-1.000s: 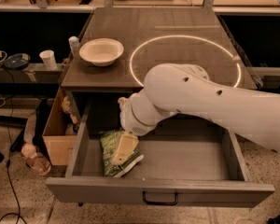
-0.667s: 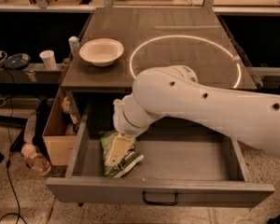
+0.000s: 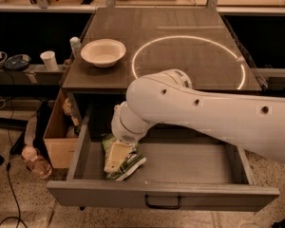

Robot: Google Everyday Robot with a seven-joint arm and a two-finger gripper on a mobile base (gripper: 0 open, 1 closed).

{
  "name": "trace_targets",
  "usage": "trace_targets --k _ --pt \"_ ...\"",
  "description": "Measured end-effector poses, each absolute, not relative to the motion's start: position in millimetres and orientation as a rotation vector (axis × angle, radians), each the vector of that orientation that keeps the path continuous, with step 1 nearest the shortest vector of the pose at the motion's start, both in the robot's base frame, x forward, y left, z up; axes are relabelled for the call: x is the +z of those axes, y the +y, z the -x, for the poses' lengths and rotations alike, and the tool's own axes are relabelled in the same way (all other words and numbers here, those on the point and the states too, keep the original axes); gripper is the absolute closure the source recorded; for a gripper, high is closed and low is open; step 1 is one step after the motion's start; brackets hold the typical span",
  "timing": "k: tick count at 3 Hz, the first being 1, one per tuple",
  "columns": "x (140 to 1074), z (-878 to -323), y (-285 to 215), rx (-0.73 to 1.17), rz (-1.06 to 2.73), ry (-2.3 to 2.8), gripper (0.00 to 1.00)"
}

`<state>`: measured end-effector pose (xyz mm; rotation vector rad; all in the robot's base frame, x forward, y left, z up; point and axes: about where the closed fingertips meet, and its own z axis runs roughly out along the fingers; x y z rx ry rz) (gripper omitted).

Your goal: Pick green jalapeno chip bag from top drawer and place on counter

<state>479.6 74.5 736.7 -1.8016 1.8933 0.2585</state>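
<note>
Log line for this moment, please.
gripper: inside top drawer, at green jalapeno chip bag | bag: lying in drawer, left end as viewed | counter: bowl, no bag

so the green jalapeno chip bag (image 3: 133,164) is lying in the top drawer (image 3: 180,196), left front part, with the gripper (image 3: 115,156) sitting right on it; the drawer is sticking out below the counter (image 3: 190,56), a bowl (image 3: 103,52) is sitting on its left side, and a cardboard box (image 3: 59,144) is standing just left of the drawer

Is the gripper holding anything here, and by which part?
No, nothing. The gripper sits on the middle of the chip bag at the left end of the drawer; no grip is visible.
</note>
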Motion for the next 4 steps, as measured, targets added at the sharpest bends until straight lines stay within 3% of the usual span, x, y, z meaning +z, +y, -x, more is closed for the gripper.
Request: trace_targets --k 4 --pt "648.3 -514.1 62.6 0.149 1.807 1.987 0.0"
